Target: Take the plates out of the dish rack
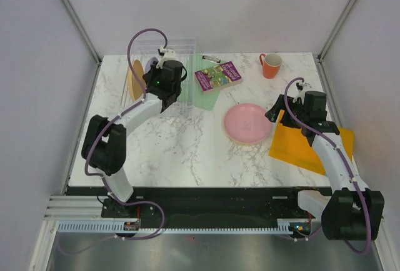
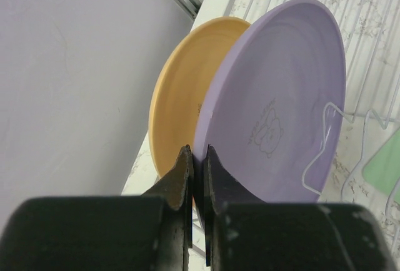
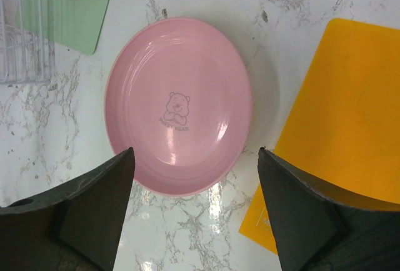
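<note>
The left end effector (image 2: 197, 153) is pinched shut on the rim of the lilac plate (image 2: 281, 96), which stands on edge in the dish rack (image 1: 184, 46) just beside a yellow-orange plate (image 2: 178, 90). The right end effector (image 3: 195, 155) hangs wide open, holding nothing, above the pink plate (image 3: 178, 130), which lies flat on the tabletop (image 1: 175, 146).

A mug (image 1: 271, 65) is set at the far right of the table (image 1: 181, 152). A book (image 1: 217, 75) is laid partly on a green sheet (image 1: 209, 99). An orange mat (image 1: 290, 149) is spread at the right edge.
</note>
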Tool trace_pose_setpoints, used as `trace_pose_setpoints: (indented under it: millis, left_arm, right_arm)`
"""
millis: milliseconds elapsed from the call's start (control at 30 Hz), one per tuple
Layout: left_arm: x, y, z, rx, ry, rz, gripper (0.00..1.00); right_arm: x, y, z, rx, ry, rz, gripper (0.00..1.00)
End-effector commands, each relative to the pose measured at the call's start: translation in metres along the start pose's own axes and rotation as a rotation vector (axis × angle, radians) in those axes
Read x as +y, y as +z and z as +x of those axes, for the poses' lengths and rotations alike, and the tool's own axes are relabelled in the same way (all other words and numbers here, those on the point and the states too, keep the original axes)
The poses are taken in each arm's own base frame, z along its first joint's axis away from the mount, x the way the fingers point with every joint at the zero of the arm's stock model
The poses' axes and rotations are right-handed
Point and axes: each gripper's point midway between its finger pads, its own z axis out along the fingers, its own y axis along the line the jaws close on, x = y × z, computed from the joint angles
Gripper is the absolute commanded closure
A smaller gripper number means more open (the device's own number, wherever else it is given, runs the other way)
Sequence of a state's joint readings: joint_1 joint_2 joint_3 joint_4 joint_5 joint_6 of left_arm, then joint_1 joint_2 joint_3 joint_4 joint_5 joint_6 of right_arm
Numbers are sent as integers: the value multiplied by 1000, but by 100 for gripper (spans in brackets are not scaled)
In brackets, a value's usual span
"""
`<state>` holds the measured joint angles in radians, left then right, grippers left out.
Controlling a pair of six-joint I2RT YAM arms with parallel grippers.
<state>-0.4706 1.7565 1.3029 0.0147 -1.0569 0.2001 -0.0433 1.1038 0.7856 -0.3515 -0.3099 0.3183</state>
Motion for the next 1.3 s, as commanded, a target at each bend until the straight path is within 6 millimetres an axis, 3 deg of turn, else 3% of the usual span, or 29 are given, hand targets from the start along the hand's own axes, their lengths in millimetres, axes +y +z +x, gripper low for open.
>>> trace_pose_setpoints:
  millis: [0,267,467,667,867,1000,1267]
  left_arm:
    - [39,-25,-61,-123,-166,-27,98]
    - [62,-51,-79,-162,-227,22,98]
    - [76,-82,-90,-183,-259,82,98]
    - [72,-119,-84,-155,-360,291,98]
    - [34,-166,-72,-104,-504,675,98]
    - [6,-196,-65,-48,-551,900,98]
    - [-26,-232,-58,23,-615,1122,98]
  right_arm:
    - [4,0,-5,-23,-13,-21,13]
    - [3,-2,-4,-25,-9,-17,13]
    - [7,-9,-7,-34,-10,-20,13]
    - [37,-31,-23,-87,-11,-136,13]
    - [87,-67,-40,-160,-15,-315,12]
    - [128,-87,-36,-173,-23,-455,11]
    - [171,-92,-30,-165,-19,-578,11]
